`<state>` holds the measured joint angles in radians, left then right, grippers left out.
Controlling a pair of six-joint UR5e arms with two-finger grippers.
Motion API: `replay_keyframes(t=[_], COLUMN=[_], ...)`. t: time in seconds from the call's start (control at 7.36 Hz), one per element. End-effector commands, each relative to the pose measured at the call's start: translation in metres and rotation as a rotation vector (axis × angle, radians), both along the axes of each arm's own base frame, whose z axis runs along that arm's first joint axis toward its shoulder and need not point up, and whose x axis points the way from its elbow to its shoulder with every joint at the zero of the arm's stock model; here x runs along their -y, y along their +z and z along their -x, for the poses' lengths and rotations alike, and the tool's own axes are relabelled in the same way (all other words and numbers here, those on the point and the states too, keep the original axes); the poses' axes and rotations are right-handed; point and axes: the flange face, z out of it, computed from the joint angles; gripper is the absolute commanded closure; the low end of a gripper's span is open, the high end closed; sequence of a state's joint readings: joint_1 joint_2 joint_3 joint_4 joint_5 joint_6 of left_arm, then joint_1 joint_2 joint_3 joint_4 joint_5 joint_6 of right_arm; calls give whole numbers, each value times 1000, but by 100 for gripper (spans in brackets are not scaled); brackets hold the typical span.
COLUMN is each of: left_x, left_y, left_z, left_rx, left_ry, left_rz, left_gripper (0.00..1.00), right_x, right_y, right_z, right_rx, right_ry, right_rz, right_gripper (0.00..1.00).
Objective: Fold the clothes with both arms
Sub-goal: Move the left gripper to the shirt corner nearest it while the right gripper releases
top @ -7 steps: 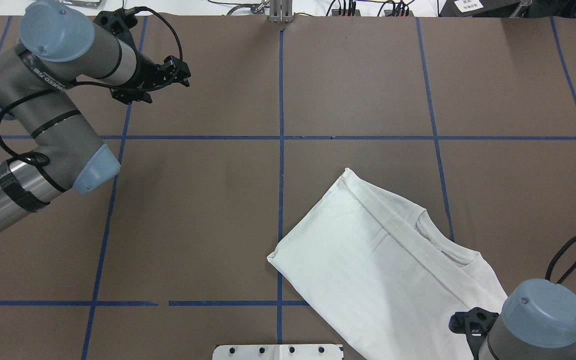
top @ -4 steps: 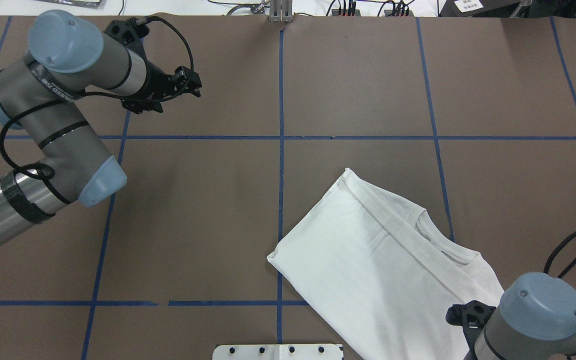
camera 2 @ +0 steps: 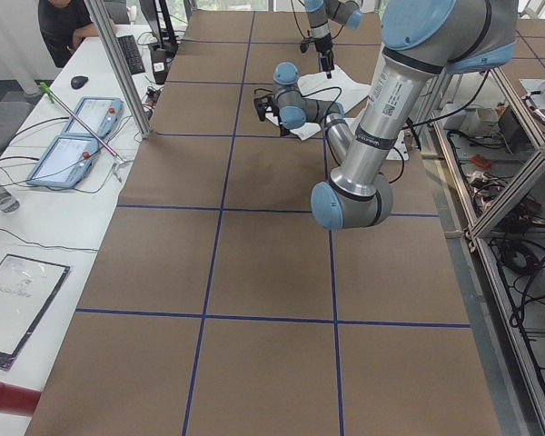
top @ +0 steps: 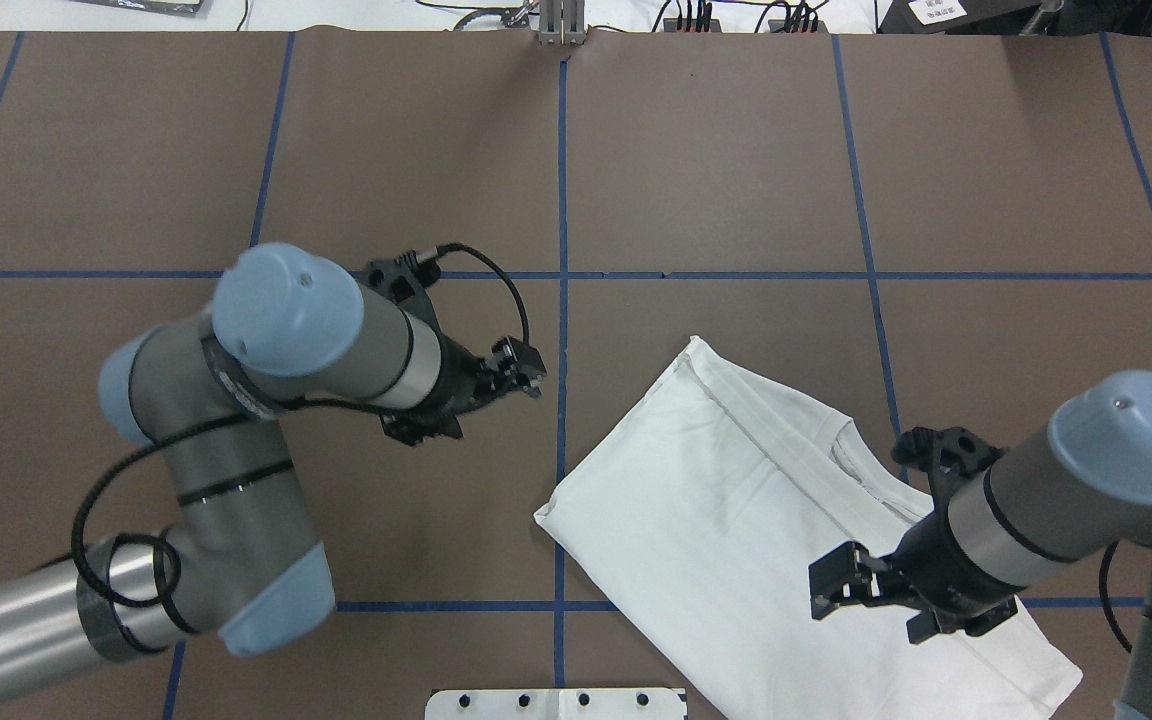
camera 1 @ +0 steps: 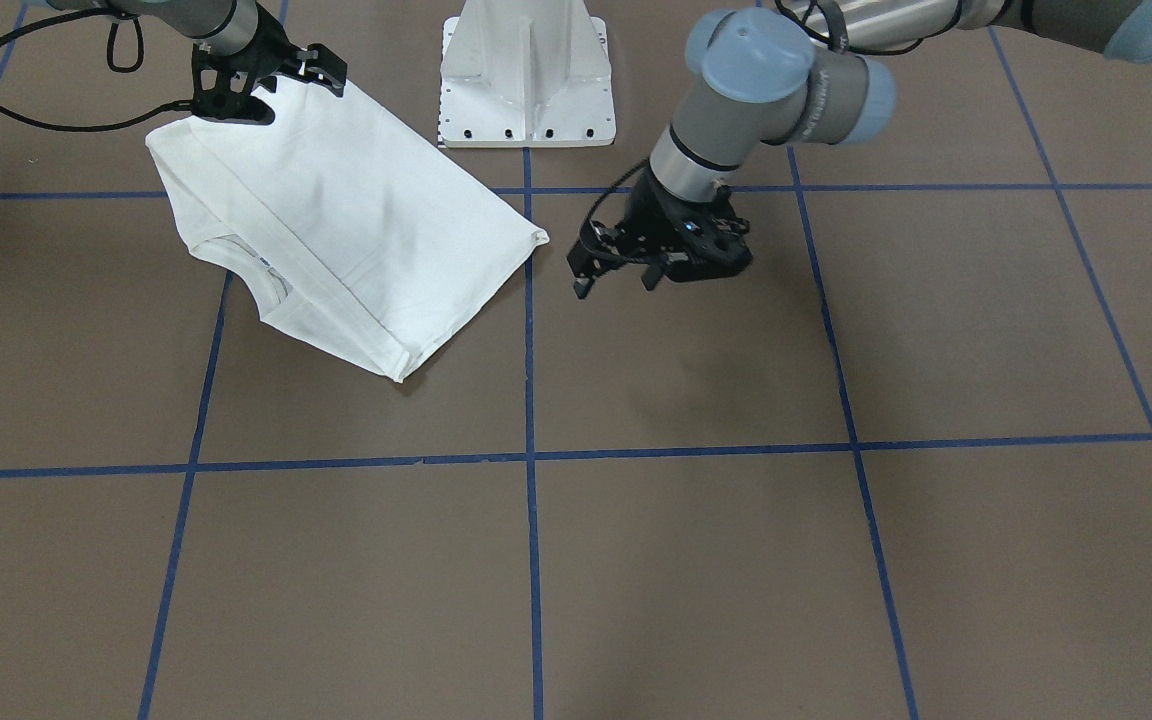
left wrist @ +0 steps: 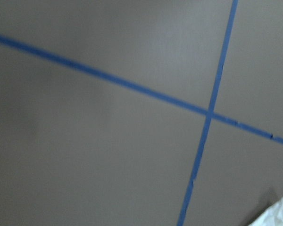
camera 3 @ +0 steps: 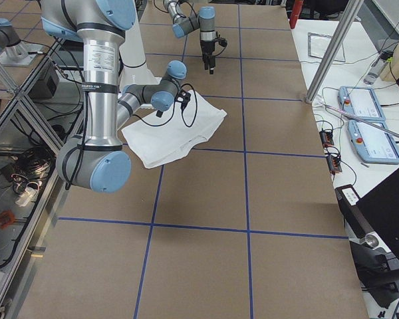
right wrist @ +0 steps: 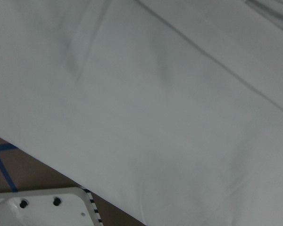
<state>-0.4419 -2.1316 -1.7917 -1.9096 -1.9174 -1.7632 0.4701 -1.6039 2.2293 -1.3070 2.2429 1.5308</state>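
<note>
The white shirt (top: 716, 500) lies folded and slanted on the brown table, right of centre, its collar (top: 871, 480) towards the right. It also shows in the front view (camera 1: 356, 230). My left gripper (top: 533, 372) is open and empty just left of the shirt's left corner, over bare table; the front view shows it (camera 1: 614, 285) with spread fingers. My right gripper (top: 836, 585) hovers over the shirt's near right part and looks open in the front view (camera 1: 281, 90). The right wrist view is filled with white cloth (right wrist: 155, 94). The left wrist view shows only a shirt corner (left wrist: 278, 214).
The white pedestal base (top: 556, 703) stands at the near table edge, beside the shirt's near edge. Blue tape lines (top: 563, 200) grid the table. Cables and plugs (top: 696, 18) line the far edge. A side desk with tablets (camera 2: 73, 136) stands beyond it.
My left arm has swung from the far left corner to the table's centre, close to the shirt's left corner. My right arm has moved forward over the shirt. The shirt has not moved.
</note>
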Motion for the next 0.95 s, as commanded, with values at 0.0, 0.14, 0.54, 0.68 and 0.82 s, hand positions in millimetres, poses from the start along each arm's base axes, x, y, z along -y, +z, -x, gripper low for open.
replay_keyframes(t=[0.0,0.14,0.54,0.68,0.82], left_x=[-92,-90,-81,-78,-74], left_y=[6,8,0,4,6], left_z=[-69,-83,-113,-114,-114], left_rx=[30,42,66,74,79], left_ry=[37,23,17,1,-23], left_rz=[73,104,107,101,87], left_gripper=[0,1,7,11,18], right_x=[50,55,57,57,57], right_y=[-23,-23,-23,-23,-23], right_z=[-31,-35,-38,-39,-39], right_rx=[50,48,47,49,49], right_ry=[130,144,154,155,155], right_rz=[-37,-37,-39,-39,-39], right_gripper=[0,0,0,0,0])
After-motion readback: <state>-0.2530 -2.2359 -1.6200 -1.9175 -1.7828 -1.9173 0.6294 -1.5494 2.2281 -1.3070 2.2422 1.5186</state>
